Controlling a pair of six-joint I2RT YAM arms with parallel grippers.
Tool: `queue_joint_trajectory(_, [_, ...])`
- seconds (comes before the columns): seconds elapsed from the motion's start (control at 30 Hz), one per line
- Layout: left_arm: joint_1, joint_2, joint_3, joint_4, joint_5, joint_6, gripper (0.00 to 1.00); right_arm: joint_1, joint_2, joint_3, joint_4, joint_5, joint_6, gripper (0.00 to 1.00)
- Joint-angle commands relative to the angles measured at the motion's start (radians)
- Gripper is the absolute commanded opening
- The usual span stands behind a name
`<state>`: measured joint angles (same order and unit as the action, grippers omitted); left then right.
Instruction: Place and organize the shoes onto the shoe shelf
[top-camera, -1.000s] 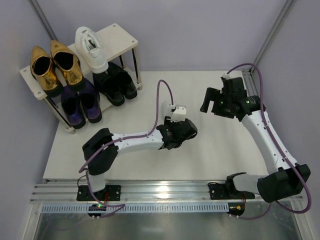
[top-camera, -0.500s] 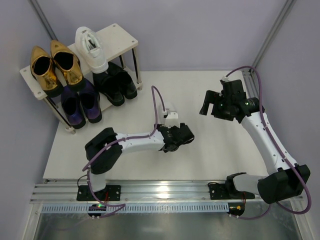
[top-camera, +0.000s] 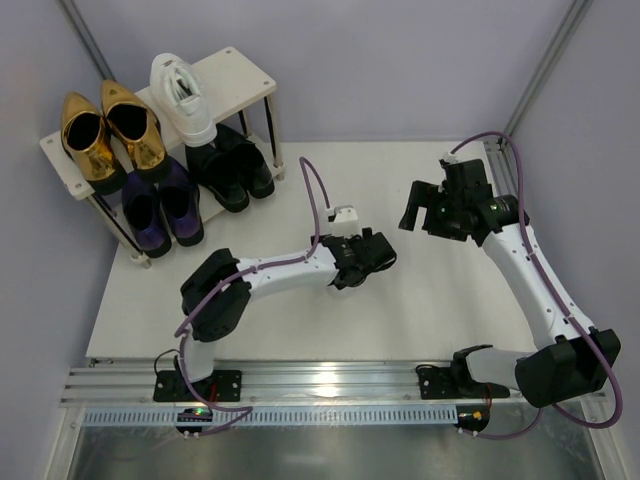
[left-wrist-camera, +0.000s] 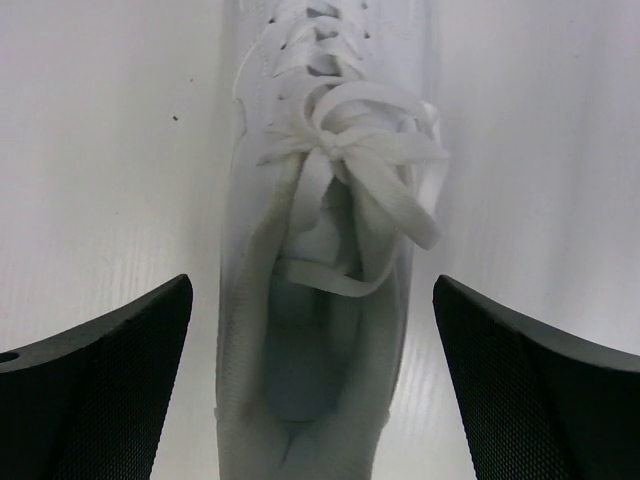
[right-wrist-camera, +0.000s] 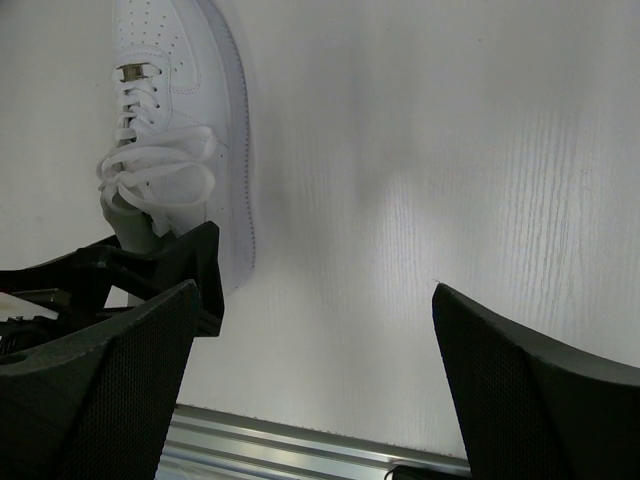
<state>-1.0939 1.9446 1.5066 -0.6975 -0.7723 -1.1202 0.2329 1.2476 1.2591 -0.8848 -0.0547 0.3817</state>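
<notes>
A white lace-up sneaker (left-wrist-camera: 320, 250) lies on the table. It also shows in the right wrist view (right-wrist-camera: 180, 130). My left gripper (left-wrist-camera: 312, 285) is open, with one finger on each side of the sneaker's heel opening, not touching it. In the top view the left gripper (top-camera: 380, 255) is at mid-table, where the sneaker is hard to make out against the white surface. My right gripper (top-camera: 415, 208) is open and empty, raised above the table to the right. The shoe shelf (top-camera: 245, 75) holds the other white sneaker (top-camera: 183, 95) and gold loafers (top-camera: 105, 135) on top, with purple shoes (top-camera: 160, 205) and black shoes (top-camera: 230, 165) below.
The shelf stands at the table's far left corner. A metal rail (top-camera: 330, 385) runs along the near edge. Purple cables loop over both arms. The left gripper also shows in the right wrist view (right-wrist-camera: 120, 270), at the sneaker's heel.
My left gripper has swung a little farther out and to the right, turning above the sneaker on the table. The right arm has hardly moved.
</notes>
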Motion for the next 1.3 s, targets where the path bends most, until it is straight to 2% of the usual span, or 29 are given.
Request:
queue_joint_trajectory(0.0, [0.008, 0.004, 0.001, -0.085, -0.036, -0.098, 0.99, -0.004, -0.033, 0.000, 0.023, -0.004, -0.020, 0.98])
queue_joint_trajectory(0.13, [0.011, -0.016, -0.025, -0.063, -0.053, -0.099, 0.98, -0.004, -0.028, -0.001, 0.027, -0.007, -0.018, 0.98])
queue_joint_trajectory(0.37, [0.023, 0.043, -0.039, -0.019, 0.048, -0.084, 0.93, -0.004, -0.025, 0.010, 0.020, -0.004, -0.021, 0.98])
queue_joint_trajectory(0.47, [0.023, 0.048, -0.066, 0.006, 0.060, -0.073, 0.89, -0.006, -0.028, 0.002, 0.021, 0.000, -0.020, 0.98])
queue_joint_trajectory(0.57, [0.023, 0.051, -0.086, 0.045, 0.076, -0.038, 0.78, -0.004, -0.027, 0.005, 0.023, 0.000, -0.020, 0.98])
queue_joint_trajectory(0.63, [0.025, 0.056, -0.094, 0.065, 0.090, -0.029, 0.62, -0.006, -0.027, 0.006, 0.023, 0.001, -0.021, 0.98])
queue_joint_trajectory(0.67, [0.025, 0.053, -0.098, 0.072, 0.093, -0.017, 0.48, -0.007, -0.024, 0.008, 0.021, 0.003, -0.020, 0.98])
queue_joint_trajectory(0.7, [0.025, 0.051, -0.101, 0.076, 0.093, -0.015, 0.07, -0.004, -0.023, 0.010, 0.023, 0.003, -0.020, 0.98])
queue_joint_trajectory(0.73, [0.023, 0.048, -0.100, 0.073, 0.082, -0.012, 0.00, -0.006, -0.022, 0.011, 0.021, 0.003, -0.020, 0.98])
queue_joint_trajectory(0.93, [0.023, -0.010, -0.080, 0.072, 0.024, 0.068, 0.00, -0.006, -0.025, 0.008, 0.021, 0.007, -0.021, 0.98])
queue_joint_trajectory(1.27, [0.012, -0.096, 0.128, 0.088, -0.162, 0.319, 0.00, -0.007, -0.017, 0.026, 0.012, 0.013, -0.026, 0.98])
